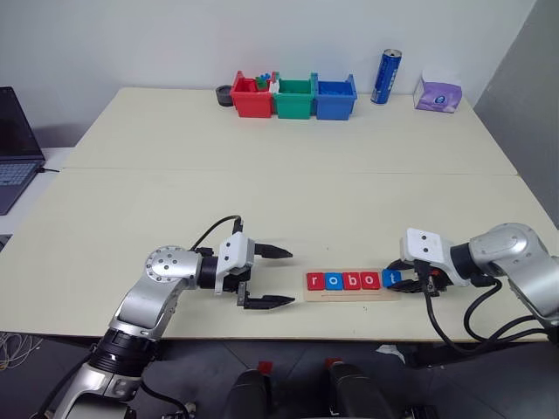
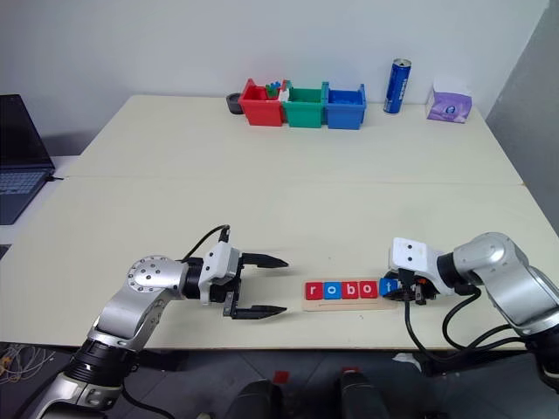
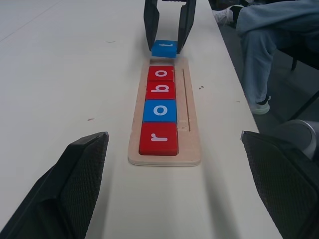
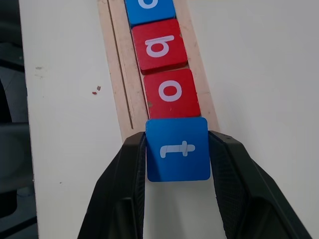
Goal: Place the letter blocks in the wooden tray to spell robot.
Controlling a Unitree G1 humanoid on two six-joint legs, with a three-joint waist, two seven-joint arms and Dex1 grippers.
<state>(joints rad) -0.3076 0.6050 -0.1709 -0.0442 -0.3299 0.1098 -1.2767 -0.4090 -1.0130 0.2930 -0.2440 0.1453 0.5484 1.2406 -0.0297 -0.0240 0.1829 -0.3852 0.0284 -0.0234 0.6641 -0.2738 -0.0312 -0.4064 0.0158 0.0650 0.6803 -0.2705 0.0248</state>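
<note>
The wooden tray (image 1: 349, 293) lies near the table's front edge, right of centre. In it sit a red r (image 3: 158, 139), a blue o (image 3: 160, 110), a red b (image 3: 160, 90) and a red o (image 3: 161, 73). My right gripper (image 4: 177, 159) is shut on the blue t block (image 4: 178, 149), held at the tray's right end, just above it and close to the last red o. My left gripper (image 1: 269, 277) stands open to the left of the tray, pointing at its r end with nothing between its fingers.
Red (image 1: 251, 96), green (image 1: 293, 96) and blue (image 1: 335, 97) bins stand at the back of the table, with a blue can (image 1: 386, 77) and a purple tissue pack (image 1: 438, 93) to their right. A laptop (image 1: 13, 144) sits at far left. A seated person's legs (image 3: 269, 35) are beside the table.
</note>
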